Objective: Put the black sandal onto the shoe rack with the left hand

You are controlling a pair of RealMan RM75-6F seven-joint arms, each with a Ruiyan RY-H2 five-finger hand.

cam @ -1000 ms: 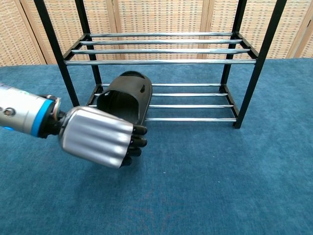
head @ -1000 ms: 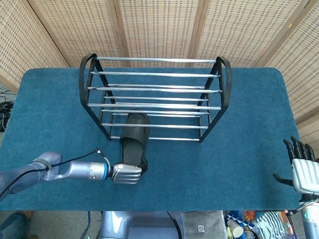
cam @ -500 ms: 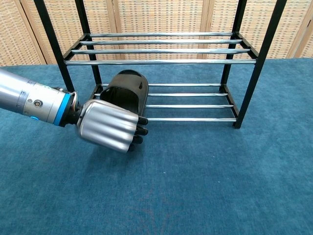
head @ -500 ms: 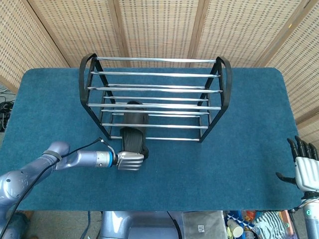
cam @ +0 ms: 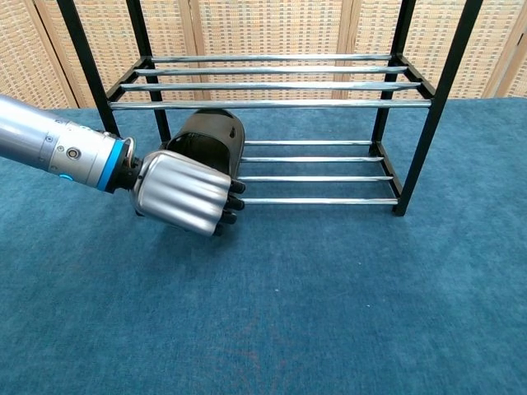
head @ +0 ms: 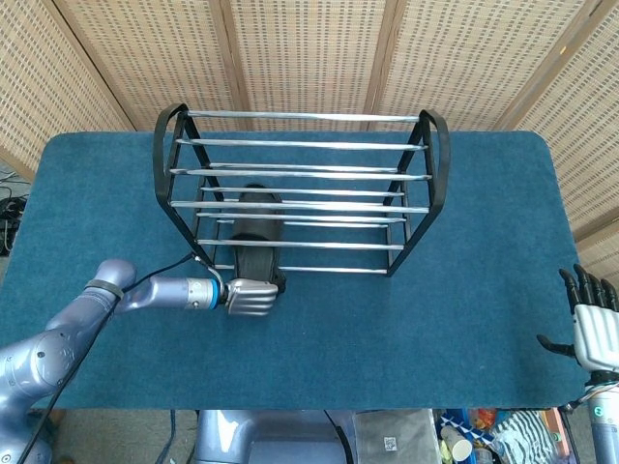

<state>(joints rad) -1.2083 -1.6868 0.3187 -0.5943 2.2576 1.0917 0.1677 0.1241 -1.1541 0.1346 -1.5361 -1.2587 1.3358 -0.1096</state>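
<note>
The black sandal point(head: 257, 237) point(cam: 210, 139) lies toe-first on the lower shelf of the black-and-chrome shoe rack point(head: 300, 174) point(cam: 329, 177), near its left end. Only its heel end reaches the front rail. My left hand point(head: 250, 298) point(cam: 183, 192) is at that heel, fingers curled around it, just in front of the rack. The hand hides the back of the sandal in the chest view. My right hand point(head: 592, 319) hangs off the table's right front corner, fingers spread and holding nothing.
The rack stands in the middle of a blue-carpeted table point(head: 464, 290). Its upper shelf rails point(cam: 272, 82) run above the sandal. Wicker screens point(head: 309, 48) close off the back. Cables and clutter lie on the floor below the table's front edge.
My left hand has pushed the sandal away from me, further onto the lower shelf. The right hand has hardly moved.
</note>
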